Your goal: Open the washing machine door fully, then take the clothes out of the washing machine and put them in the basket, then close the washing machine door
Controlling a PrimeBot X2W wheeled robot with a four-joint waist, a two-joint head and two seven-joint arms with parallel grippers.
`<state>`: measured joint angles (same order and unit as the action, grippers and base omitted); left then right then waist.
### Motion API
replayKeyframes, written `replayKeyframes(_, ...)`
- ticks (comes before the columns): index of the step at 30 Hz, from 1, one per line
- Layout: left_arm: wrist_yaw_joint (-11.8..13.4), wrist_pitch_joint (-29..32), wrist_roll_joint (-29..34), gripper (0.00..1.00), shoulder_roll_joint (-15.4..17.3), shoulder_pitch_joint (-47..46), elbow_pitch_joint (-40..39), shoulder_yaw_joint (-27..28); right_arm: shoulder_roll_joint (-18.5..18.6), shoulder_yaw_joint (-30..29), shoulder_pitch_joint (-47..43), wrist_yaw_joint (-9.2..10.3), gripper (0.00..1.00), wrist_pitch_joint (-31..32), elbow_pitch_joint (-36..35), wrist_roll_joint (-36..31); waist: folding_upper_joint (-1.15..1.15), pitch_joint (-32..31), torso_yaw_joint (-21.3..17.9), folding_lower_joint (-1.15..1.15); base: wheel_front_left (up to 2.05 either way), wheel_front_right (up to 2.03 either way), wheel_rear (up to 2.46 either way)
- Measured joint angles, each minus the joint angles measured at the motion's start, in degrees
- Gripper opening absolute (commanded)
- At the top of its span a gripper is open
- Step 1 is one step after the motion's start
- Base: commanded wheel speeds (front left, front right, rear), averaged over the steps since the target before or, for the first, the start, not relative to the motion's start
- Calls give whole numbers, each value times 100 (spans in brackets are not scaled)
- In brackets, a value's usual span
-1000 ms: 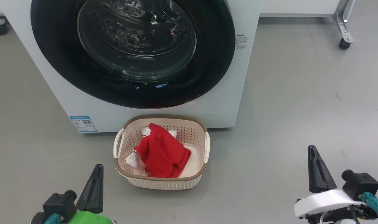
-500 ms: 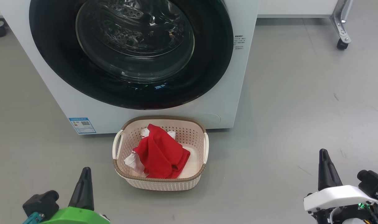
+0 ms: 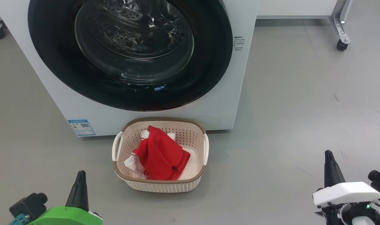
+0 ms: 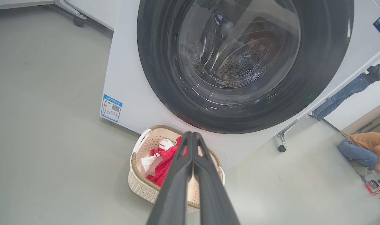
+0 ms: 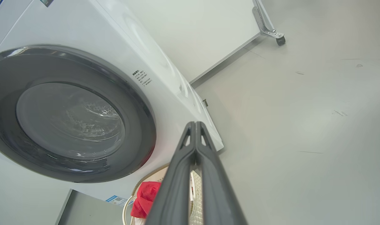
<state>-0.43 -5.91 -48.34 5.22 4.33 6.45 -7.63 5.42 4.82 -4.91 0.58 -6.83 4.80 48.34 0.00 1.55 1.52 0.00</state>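
washing machine door [image 3: 130, 53]: shut flush against the front of the washing machine [image 3: 236, 93].
clothes [image 3: 160, 156]: red heap with white patches, lying inside the basket [image 3: 160, 185].
basket position: on the floor [image 3: 286, 109], just in front of the machine.
left gripper [image 3: 80, 175]: fingers pressed together, empty, near the basket.
right gripper [image 3: 330, 156]: fingers pressed together, empty, well apart from the basket.

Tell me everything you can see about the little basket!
The basket is small, oval and cream, plastic by the look, with rows of little holes in its sides, a brown woven-look rim and a pale handle at each side. It stands upright on the grey floor, just in front of the washing machine. The red and white clothes lie crumpled inside it.
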Motion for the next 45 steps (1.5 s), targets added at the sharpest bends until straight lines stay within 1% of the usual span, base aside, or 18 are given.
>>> replayKeyframes(2, -42, 37, -121, 0, 1, -3, 30, 22, 1, -23, 16, -3, 0, 7, 34, 164, 0, -4, -5, 0, 0, 0, 0)
replayKeyframes(4, -45, 77, -292, 0, 1, -21, 55, 44, 3, -46, 38, -51, 0, 55, 62, 314, 0, -8, -10, 0, 0, 0, 0)
replayKeyframes(6, -46, 92, -436, 0, 1, -52, 74, 64, 3, -68, 70, -52, 0, 70, 87, 477, 0, -13, -15, 0, 0, 0, 0)
replayKeyframes(8, -112, 140, -692, 0, 1, -118, 105, 110, 7, -105, 105, -104, 0, 126, 130, 708, 0, -19, -23, 0, 0, 0, 0)
replayKeyframes(15, -188, 241, -1199, 0, 1, -152, 211, 200, 9, -188, 183, -169, 0, 226, 249, 1258, 0, -34, -40, 0, 0, 0, 0)
replayKeyframes(20, -201, 305, -1577, 0, 1, -228, 265, 256, 10, -244, 241, -225, 0, 301, 323, 1646, 0, -45, -52, 0, 0, 0, 0)
replayKeyframes(26, -291, 396, -2050, 0, 0, -276, 355, 343, 11, -311, 318, -304, 0, 397, 420, 2105, 0, -59, -67, 0, 0, 0, 0)
replayKeyframes(29, -298, 452, -2268, 0, 0, -320, 405, 377, 10, -345, 358, -315, 0, 411, 467, 2338, 0, -65, -75, 0, 0, 0, 0)
replayKeyframes(35, -375, 533, -2714, 0, -1, -376, 477, 444, 11, -414, 420, -403, 0, 522, 561, 2797, 0, -79, -90, 0, 0, 0, 0)
replayKeyframes(37, -391, 542, -2902, 0, -2, -397, 503, 471, 11, -437, 450, -407, 0, 537, 590, 2955, 0, -83, -95, 0, 0, 0, 0)
replayKeyframes(39, -397, 586, -3011, 0, -3, -419, 532, 503, 11, -461, 463, -456, 0, 579, 626, 3103, 0, -88, -100, 0, 0, 0, 0)
replayKeyframes(45, -449, 646, -3493, 0, -8, -486, 612, 575, 11, -532, 535, -508, 0, 654, 720, 3568, 0, -101, -115, 0, 0, 0, 0)
